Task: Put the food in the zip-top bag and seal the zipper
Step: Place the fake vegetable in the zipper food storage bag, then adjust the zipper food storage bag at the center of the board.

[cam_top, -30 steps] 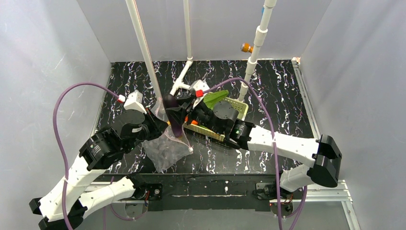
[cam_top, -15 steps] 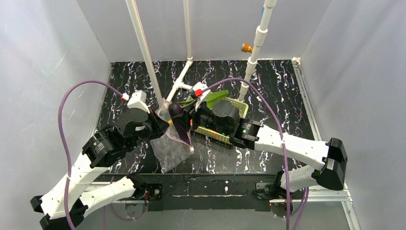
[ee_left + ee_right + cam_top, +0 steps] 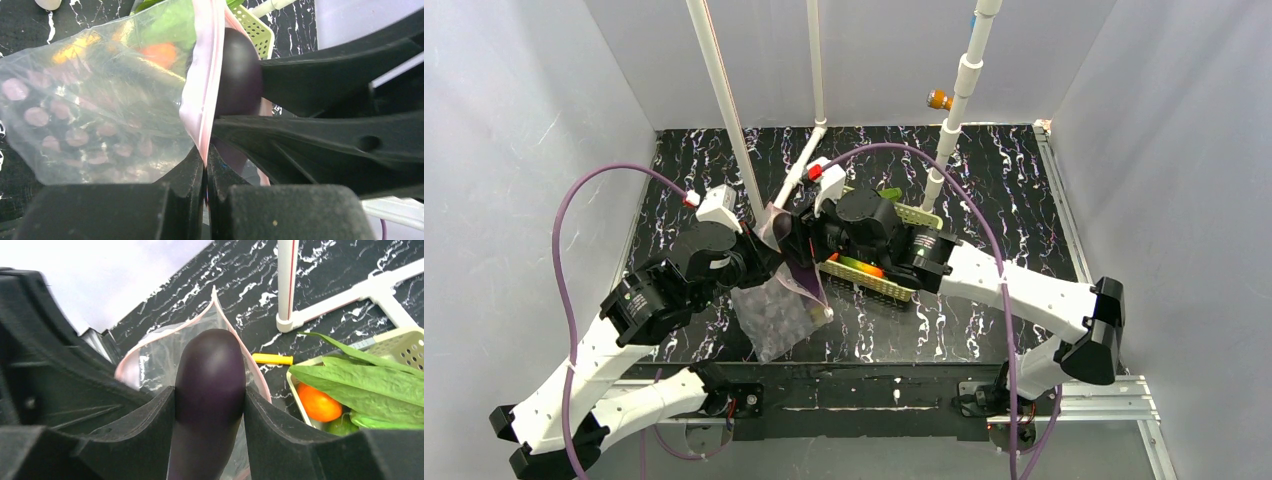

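My right gripper [image 3: 210, 405] is shut on the dark-purple eggplant [image 3: 210, 375] and holds its rounded end at the open mouth of the zip-top bag [image 3: 772, 312]. My left gripper [image 3: 206, 160] is shut on the bag's pinkish zipper strip [image 3: 207, 75] and holds the mouth up. In the top view both grippers meet at the bag mouth [image 3: 786, 235], and the dotted bag hangs down onto the table. Green leaves [image 3: 365, 380] lie in the basket [image 3: 894, 280] to the right. The cabbage is visible.
An orange round item [image 3: 317, 402] and a green item [image 3: 342, 426] lie in the basket under the leaves. White pipe stands [image 3: 724, 110] rise behind the bag. A yellow stick [image 3: 272, 359] lies on the black marbled table [image 3: 1014, 200].
My right gripper has moved slightly down with the eggplant at the bag mouth. My left gripper has held the bag edge and shifted slightly right; the bag hangs about as high as before.
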Available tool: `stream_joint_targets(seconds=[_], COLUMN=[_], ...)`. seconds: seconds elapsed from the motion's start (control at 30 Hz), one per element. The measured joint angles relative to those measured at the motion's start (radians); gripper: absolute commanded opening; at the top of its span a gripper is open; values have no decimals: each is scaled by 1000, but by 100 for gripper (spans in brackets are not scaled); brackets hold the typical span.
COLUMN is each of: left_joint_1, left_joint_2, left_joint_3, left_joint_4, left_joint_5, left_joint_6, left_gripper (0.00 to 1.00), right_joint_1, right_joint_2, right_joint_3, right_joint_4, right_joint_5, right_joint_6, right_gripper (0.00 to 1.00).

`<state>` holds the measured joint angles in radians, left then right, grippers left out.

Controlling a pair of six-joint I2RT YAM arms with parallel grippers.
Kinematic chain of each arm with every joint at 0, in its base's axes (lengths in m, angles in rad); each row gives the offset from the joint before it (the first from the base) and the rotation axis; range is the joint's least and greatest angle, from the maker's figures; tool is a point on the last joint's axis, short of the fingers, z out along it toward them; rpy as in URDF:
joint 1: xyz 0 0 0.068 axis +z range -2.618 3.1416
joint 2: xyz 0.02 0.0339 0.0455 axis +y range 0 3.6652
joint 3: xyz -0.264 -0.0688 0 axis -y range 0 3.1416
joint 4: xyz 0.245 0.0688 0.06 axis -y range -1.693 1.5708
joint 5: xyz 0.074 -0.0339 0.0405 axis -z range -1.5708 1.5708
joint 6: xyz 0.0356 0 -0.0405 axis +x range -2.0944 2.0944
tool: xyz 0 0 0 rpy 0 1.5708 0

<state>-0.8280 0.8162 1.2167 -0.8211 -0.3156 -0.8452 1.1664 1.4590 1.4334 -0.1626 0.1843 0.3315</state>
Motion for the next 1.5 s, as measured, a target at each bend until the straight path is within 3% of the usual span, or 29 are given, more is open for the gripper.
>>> stream_joint_targets(seconds=[0.33,0.57,1.17,1.47,1.5], left_joint_1=[0,0,0,0,0], left_joint_2=[-2,-2,-17,-19,-19], left_joint_3=[0,0,-27,-26,-26], left_joint_4=[6,14,12,9,8], left_joint_5=[14,13,1,-5,-6], left_joint_6=[0,0,-4,-7,-9], left_gripper=[0,0,0,0,0], right_joint_1=[1,1,-26,51,61], right_joint_2=[61,84,-94,-43,-43], right_joint_3=[108,214,120,61,55], right_joint_4=[-167,-249,-314,-383,-389], right_joint_5=[23,11,-14,-35,-38], right_joint_6=[31,36,104,193,195], right_gripper=[70,76,79,60,49])
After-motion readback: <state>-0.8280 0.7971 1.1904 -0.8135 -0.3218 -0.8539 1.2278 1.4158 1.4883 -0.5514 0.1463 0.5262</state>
